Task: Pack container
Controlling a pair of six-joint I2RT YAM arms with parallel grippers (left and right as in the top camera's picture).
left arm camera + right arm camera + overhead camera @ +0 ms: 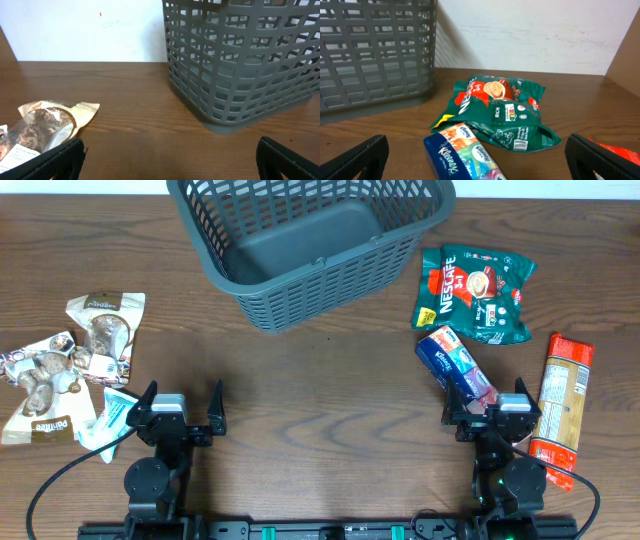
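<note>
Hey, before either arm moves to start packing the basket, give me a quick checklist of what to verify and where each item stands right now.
1. Basket upright and empty: ok.
2. Left gripper open, holding nothing: ok.
3. Right gripper open, holding nothing: ok.
4. Kleenex pack lying just ahead of the right gripper: ok.
5. Kleenex pack clear of the Nescafe bag: cannot tell; their edges meet or overlap.

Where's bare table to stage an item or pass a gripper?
Free: table between container, left gripper and right gripper; also far-left corner beside the container. Crowded: snack packets at left edge; Nescafe bag, Kleenex pack, orange packet at right.
</note>
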